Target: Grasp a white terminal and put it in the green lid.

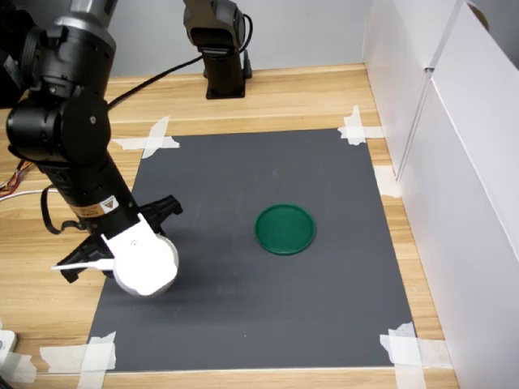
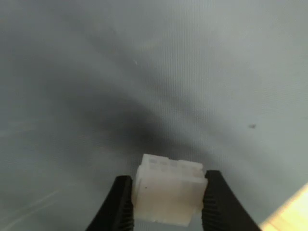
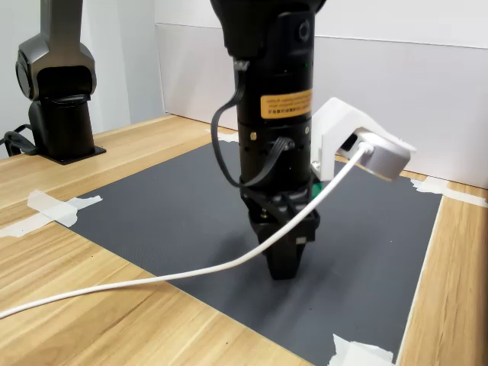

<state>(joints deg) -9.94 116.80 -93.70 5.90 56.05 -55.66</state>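
Near the grey mat's edge, jaws seemingly clamp the white terminal.

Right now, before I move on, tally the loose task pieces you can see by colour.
White: 1, the white terminal, between the fingers of the gripper in the wrist view.
Green: 1, the green lid, lying empty on the dark mat in the first exterior view.
Total: 2.
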